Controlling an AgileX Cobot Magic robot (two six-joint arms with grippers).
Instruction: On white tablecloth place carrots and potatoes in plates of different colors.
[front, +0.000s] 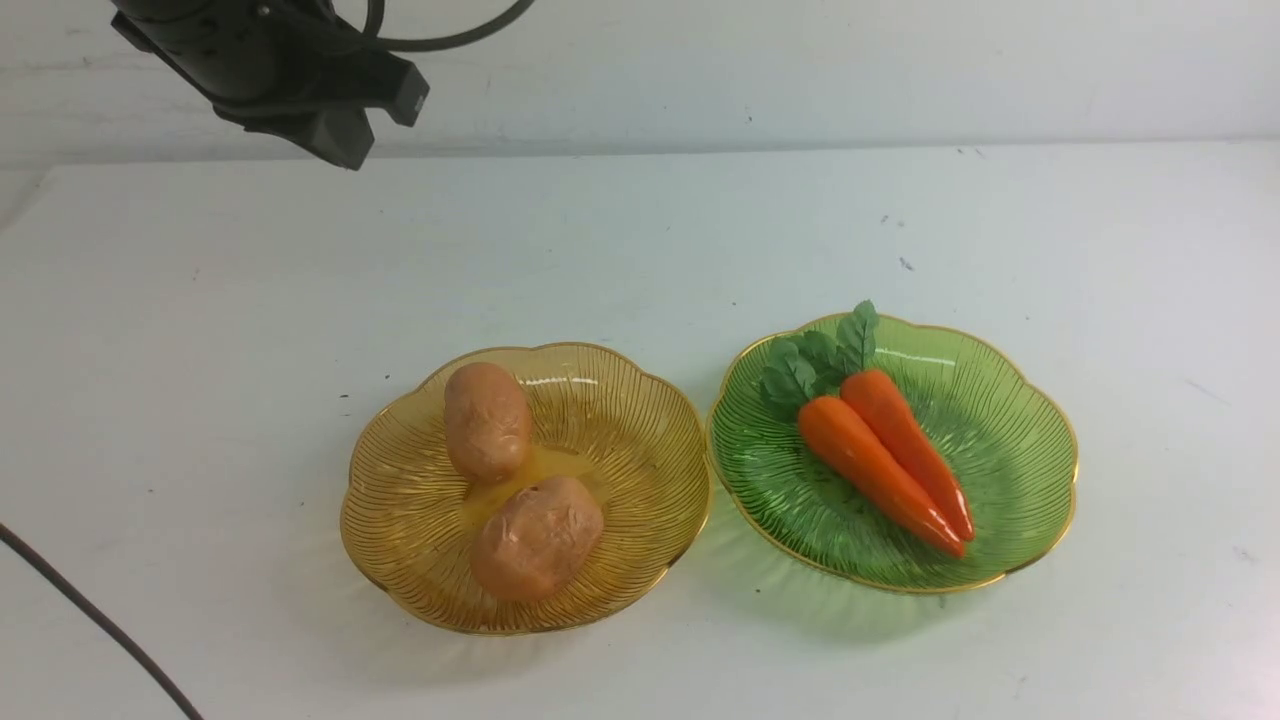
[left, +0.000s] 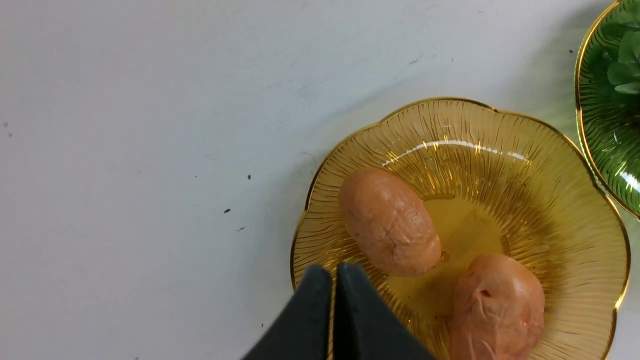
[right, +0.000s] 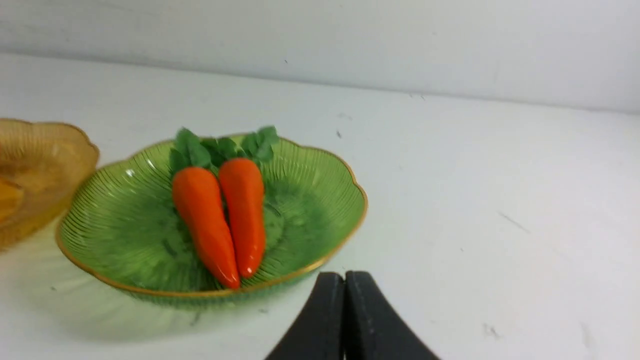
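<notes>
Now both potatoes (front: 510, 480) sit in amber plate (front: 400, 520); both carrots (front: 885, 455) in green plate (front: 1020, 450) just beside it on white tablecloth (front: 200, 350). Left gripper (left: 334, 272) and right gripper (right: 344, 280) closed, empty.

The white tablecloth (front: 640, 250) carries a few dark specks. The left plate (front: 400, 510) is amber-yellow, the right plate (front: 1010, 440) green, both ribbed and gold-rimmed. The potatoes (front: 487, 420) are tan-orange, faintly wrinkled. The carrots (front: 880, 450) are glossy orange, with green leaves at about 11 o'clock. The gripper fingers (left: 310, 320) look black.
</notes>
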